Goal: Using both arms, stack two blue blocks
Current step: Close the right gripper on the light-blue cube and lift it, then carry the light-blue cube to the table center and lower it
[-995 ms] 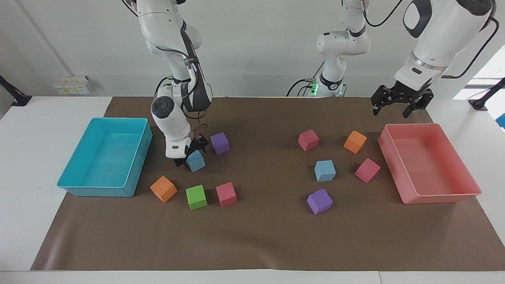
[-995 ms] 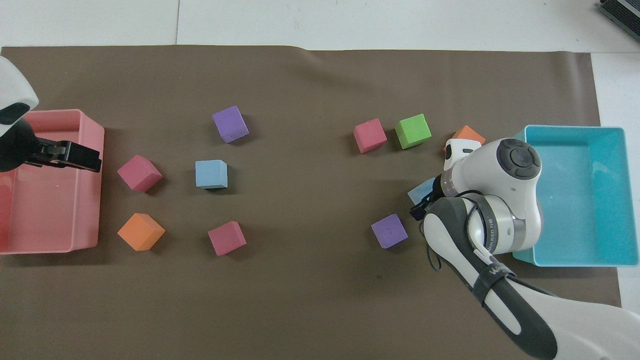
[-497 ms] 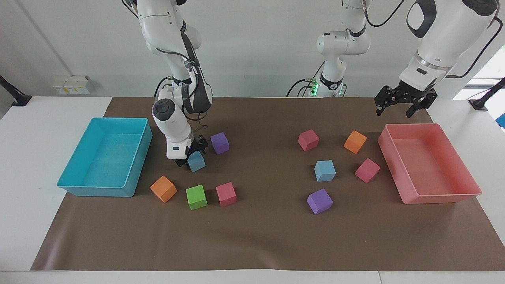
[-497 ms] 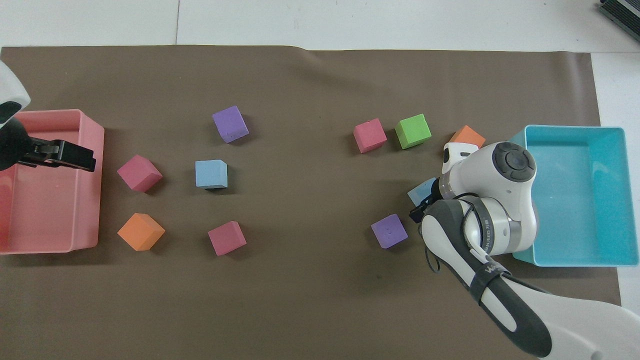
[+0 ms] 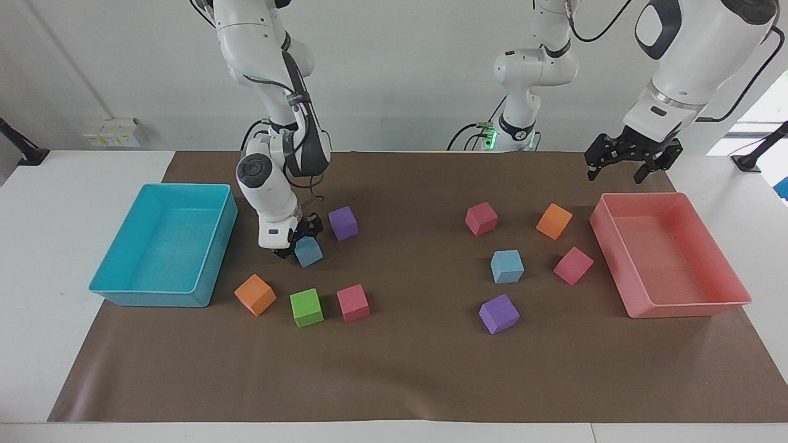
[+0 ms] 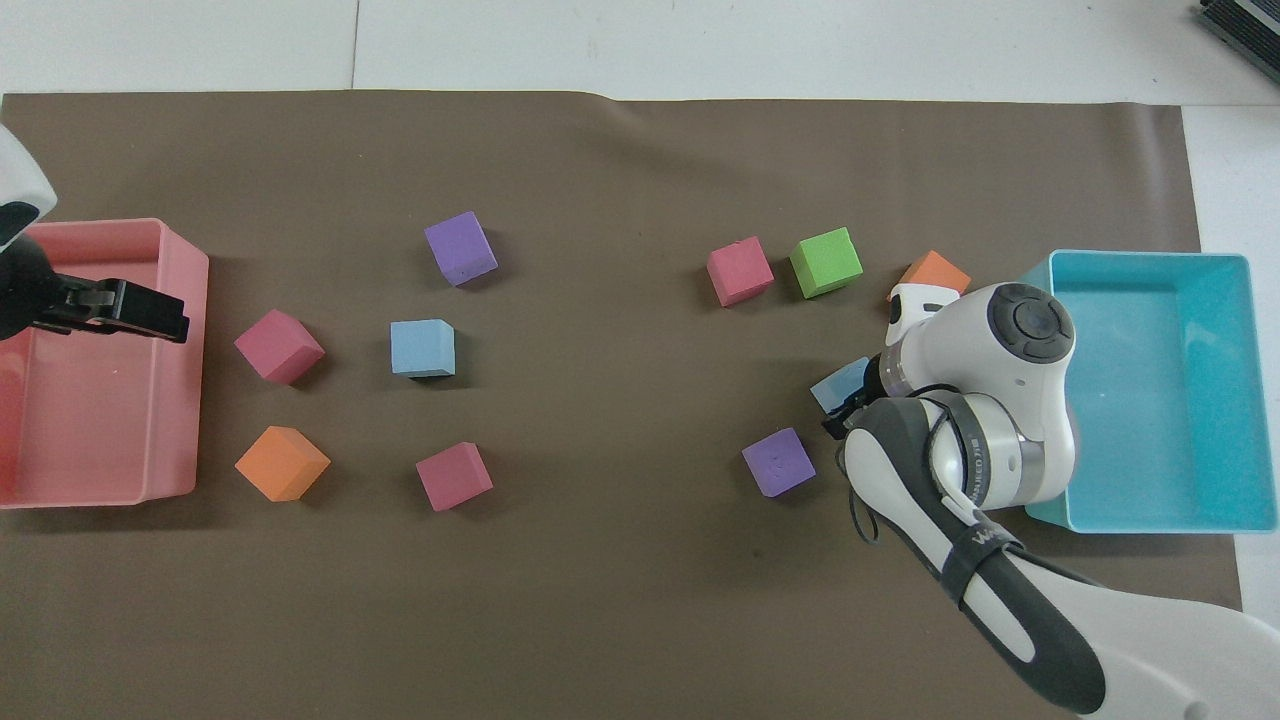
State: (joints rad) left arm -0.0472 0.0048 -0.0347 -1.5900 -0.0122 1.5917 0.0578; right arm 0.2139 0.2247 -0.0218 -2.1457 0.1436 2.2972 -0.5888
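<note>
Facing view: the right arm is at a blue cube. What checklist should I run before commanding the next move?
1. Right hand shut on the light blue foam cube: not yet, still closing.
2. That cube lifted off the mat: not yet.
3. Second light blue foam cube, toward the left arm's end, standing alone with its top uncovered: ok.
4. Purple foam cube beside the right hand's cube, not touching it: ok.
5. Left hand open and holding nothing, waiting over the pink plastic bin: ok.
</note>
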